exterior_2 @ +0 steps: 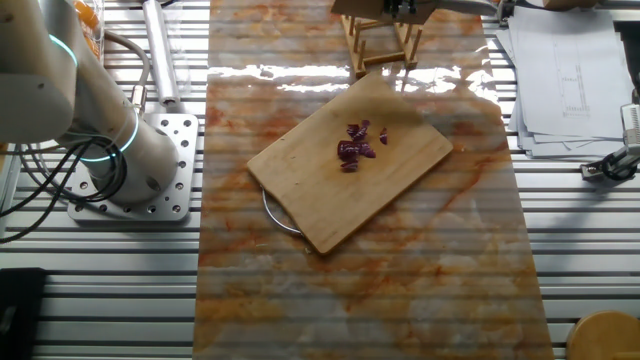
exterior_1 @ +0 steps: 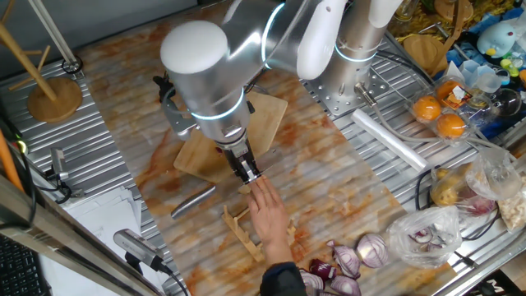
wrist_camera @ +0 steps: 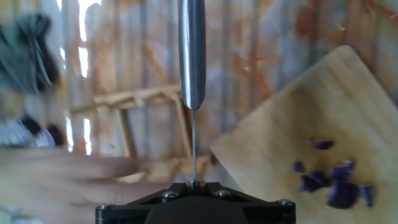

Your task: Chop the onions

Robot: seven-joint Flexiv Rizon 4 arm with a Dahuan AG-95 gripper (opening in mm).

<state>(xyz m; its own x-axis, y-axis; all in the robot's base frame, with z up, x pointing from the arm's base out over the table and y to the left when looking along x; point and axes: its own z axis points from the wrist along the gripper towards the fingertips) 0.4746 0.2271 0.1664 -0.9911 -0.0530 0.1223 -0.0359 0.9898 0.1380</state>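
The onions (exterior_2: 358,148) are a small cluster of dark purple pieces lying on the wooden cutting board (exterior_2: 350,172). They also show at the lower right of the hand view, onions (wrist_camera: 329,180) on the board (wrist_camera: 311,118). In one fixed view the arm hides them. My gripper (wrist_camera: 194,185) is shut on a knife (wrist_camera: 192,56) seen edge-on, its steel handle pointing away from me. The gripper (exterior_1: 249,174) hangs off the board's edge, above a wooden rack (exterior_1: 243,230), well apart from the onions.
A person's hand (exterior_1: 268,212) reaches to the knife in my gripper. The knife's silvery handle shows left of the rack. Halved red onions (exterior_1: 349,261), a clear plastic bag (exterior_1: 423,234) and oranges (exterior_1: 440,115) sit to the right.
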